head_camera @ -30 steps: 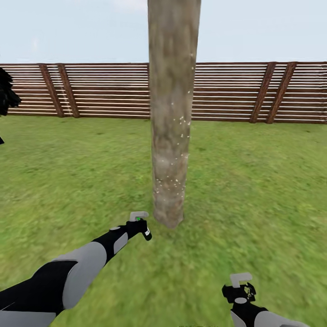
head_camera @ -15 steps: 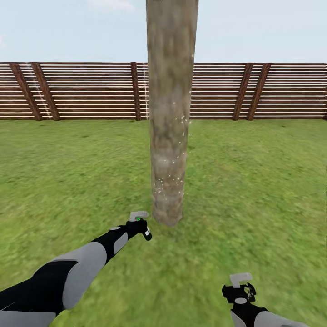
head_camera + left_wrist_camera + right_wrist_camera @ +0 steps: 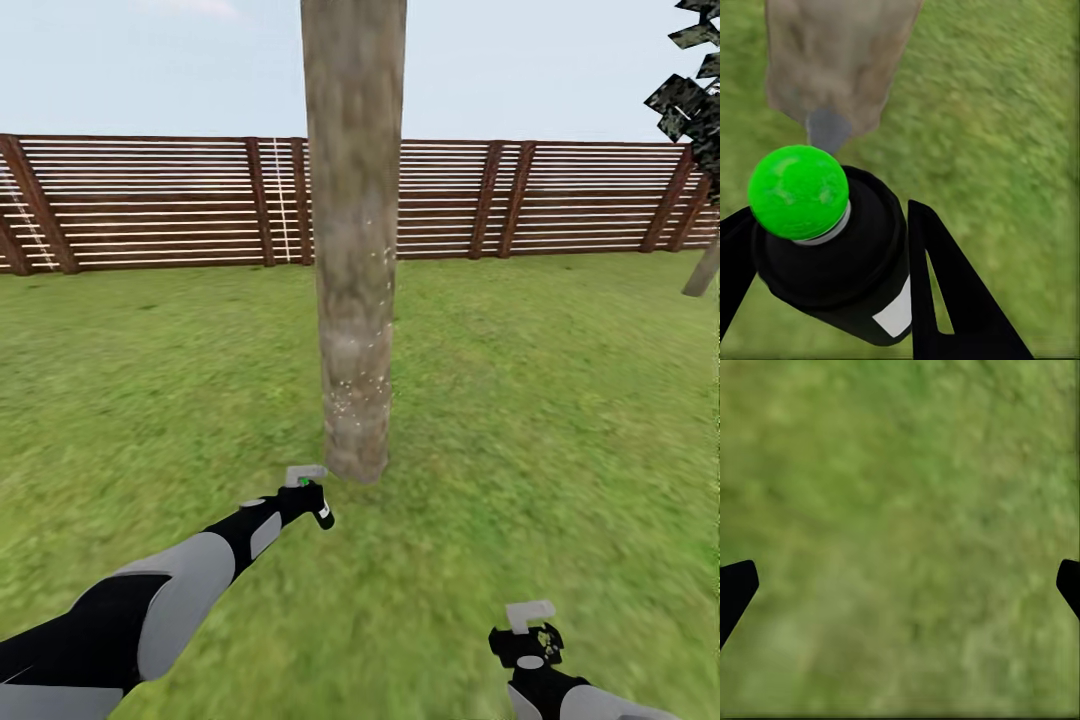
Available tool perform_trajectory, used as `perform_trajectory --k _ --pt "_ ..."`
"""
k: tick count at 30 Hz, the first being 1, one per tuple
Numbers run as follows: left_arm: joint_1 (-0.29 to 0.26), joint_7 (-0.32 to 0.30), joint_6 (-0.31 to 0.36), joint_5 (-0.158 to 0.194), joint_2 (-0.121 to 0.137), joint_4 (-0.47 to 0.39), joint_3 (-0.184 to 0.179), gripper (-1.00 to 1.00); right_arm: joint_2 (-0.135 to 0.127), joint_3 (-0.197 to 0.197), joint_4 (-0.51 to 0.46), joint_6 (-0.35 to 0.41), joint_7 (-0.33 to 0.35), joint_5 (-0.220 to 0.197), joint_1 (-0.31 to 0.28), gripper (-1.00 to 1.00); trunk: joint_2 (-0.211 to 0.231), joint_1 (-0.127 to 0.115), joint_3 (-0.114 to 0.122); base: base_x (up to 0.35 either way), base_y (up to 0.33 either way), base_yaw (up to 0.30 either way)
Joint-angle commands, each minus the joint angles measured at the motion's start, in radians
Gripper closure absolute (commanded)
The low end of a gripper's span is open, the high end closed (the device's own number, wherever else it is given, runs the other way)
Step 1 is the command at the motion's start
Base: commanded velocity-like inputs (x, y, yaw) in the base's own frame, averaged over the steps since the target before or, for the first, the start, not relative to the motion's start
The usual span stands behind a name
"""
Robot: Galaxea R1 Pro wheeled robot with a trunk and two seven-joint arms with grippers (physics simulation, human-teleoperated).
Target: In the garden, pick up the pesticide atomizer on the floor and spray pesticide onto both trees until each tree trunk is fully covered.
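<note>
Left tool pinches pesticide atomizer round its body: light, rigid, likely slick. Right tool spread, idle.

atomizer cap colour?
Bright green, on the black pesticide atomizer; clearest in the left wrist view.

Mottled grey-brown tree trunk, brown slatted fence, green grass

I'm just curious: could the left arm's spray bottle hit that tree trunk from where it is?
Probably yes: the left hand holds the bottle near the trunk, with nothing between.
</note>
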Motion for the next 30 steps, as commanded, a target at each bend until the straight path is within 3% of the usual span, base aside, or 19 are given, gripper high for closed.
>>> perform_trajectory --k 1,5,8,10,12,15,17,20,21,23,26,30 --pt "-0.001 -0.004 -0.001 0.005 0.0 0.001 0.007 1.0 0.0 -0.008 0.005 -0.008 -0.004 0.01 -0.002 -1.0 0.0 0.0 -0.001 -0.027 0.033 -0.042" --pt "-0.001 -0.005 0.022 0.009 -0.009 -0.05 -0.003 1.0 -0.004 -0.009 0.005 -0.008 -0.005 0.009 -0.002 -1.0 0.0 0.0 -0.001 -0.009 0.011 -0.015" --pt "-0.001 -0.001 0.49 0.008 -0.018 -0.455 -0.004 1.0 -0.006 -0.009 0.005 -0.005 -0.005 0.01 -0.002 -1.0 0.0 0.0 -0.001 -0.001 0.001 -0.001" --pt "-0.001 0.004 0.592 0.007 -0.019 -0.589 -0.005 1.0 -0.006 -0.009 0.005 -0.004 -0.005 0.011 -0.002 -1.0 0.0 0.0 -0.001 0.0 0.0 0.0" --pt "-0.002 0.016 0.642 0.007 -0.021 -0.657 -0.005 1.0 -0.006 -0.009 0.005 -0.004 -0.005 0.011 -0.002 -1.0 0.0 0.0 -0.001 0.0 0.0 0.0" --pt "-0.03 0.021 0.692 0.007 -0.021 -0.683 -0.006 1.0 -0.006 -0.008 0.005 -0.003 -0.005 0.011 -0.002 -1.0 0.0 0.0 -0.001 0.0 0.0 0.0" --pt "-0.099 0.024 0.814 0.008 -0.022 -0.691 -0.006 1.0 -0.005 -0.008 0.005 -0.003 -0.005 0.011 -0.002 -1.0 0.0 0.0 -0.001 0.0 0.0 0.0" --pt "-0.186 0.024 0.866 0.008 -0.023 -0.691 -0.006 1.0 -0.005 -0.008 0.005 -0.003 -0.005 0.011 -0.002 -1.0 0.0 0.0 -0.001 0.0 0.0 0.0" --pt "-0.256 0.024 0.923 0.008 -0.023 -0.688 -0.006 1.0 -0.005 -0.008 0.005 -0.003 -0.005 0.011 -0.002 -1.0 0.0 0.0 -0.001 0.0 0.0 0.0" --pt "-0.323 0.025 0.98 0.008 -0.023 -0.685 -0.006 1.0 -0.006 -0.008 0.005 -0.003 -0.005 0.011 -0.002 -1.0 0.0 0.0 -0.001 0.0 0.0 0.0" --pt "-0.44 0.023 1.016 0.008 -0.023 -0.68 -0.006 1.0 -0.005 -0.008 0.005 -0.003 -0.005 0.011 -0.002 -1.0 0.0 0.0 -0.001 0.0 0.0 0.0" --pt "-0.517 0.021 1.023 0.007 -0.023 -0.677 -0.006 1.0 -0.005 -0.008 0.005 -0.003 -0.005 0.011 -0.002 -1.0 0.0 0.0 -0.001 0.0 0.0 0.0"
